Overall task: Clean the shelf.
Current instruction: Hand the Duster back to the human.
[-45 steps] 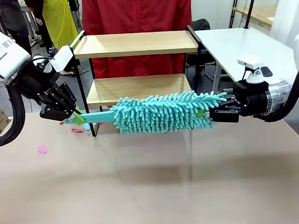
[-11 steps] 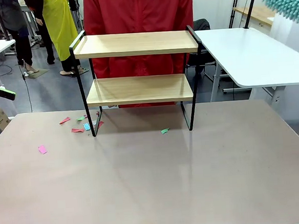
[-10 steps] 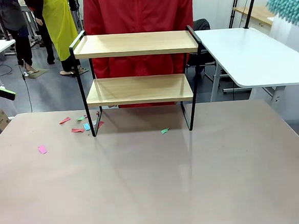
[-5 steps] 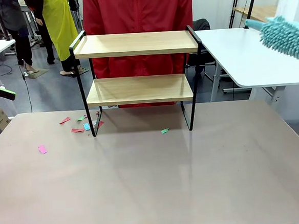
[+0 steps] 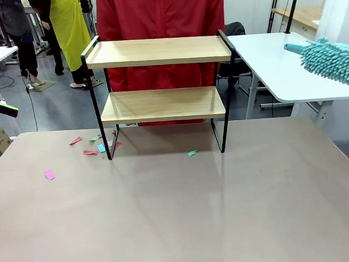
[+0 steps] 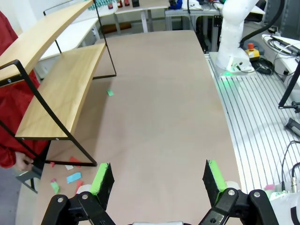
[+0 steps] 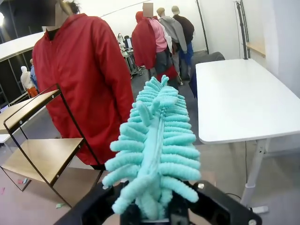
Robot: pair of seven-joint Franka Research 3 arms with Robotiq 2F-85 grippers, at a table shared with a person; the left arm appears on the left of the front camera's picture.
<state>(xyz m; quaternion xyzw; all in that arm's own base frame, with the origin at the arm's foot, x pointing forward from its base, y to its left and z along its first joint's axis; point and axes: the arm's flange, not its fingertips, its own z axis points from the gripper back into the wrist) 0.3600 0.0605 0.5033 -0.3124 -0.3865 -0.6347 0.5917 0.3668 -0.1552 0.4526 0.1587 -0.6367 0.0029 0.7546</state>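
At the far middle of the bench, the shelf waits with the duster well off to its side.

On the beige bench (image 5: 180, 214) stands the two-tier shelf of light wooden boards on a thin black metal frame (image 5: 161, 105), and both boards look bare, so the wiping seems either finished or between passes; I cannot tell which. Small pink, red and green paper scraps (image 5: 92, 150) lie on the bench around the shelf's feet, so tidying is probably left. The right gripper (image 7: 154, 213) is clamped on the base of a fluffy turquoise microfibre duster (image 5: 331, 63), held in the air at the right, above a white side table (image 5: 277, 58). The left gripper (image 6: 157, 180) hangs with jaws spread wide and empty at the bench's left end. A person in a red coat (image 5: 160, 12) stands behind the shelf; others stand farther back.
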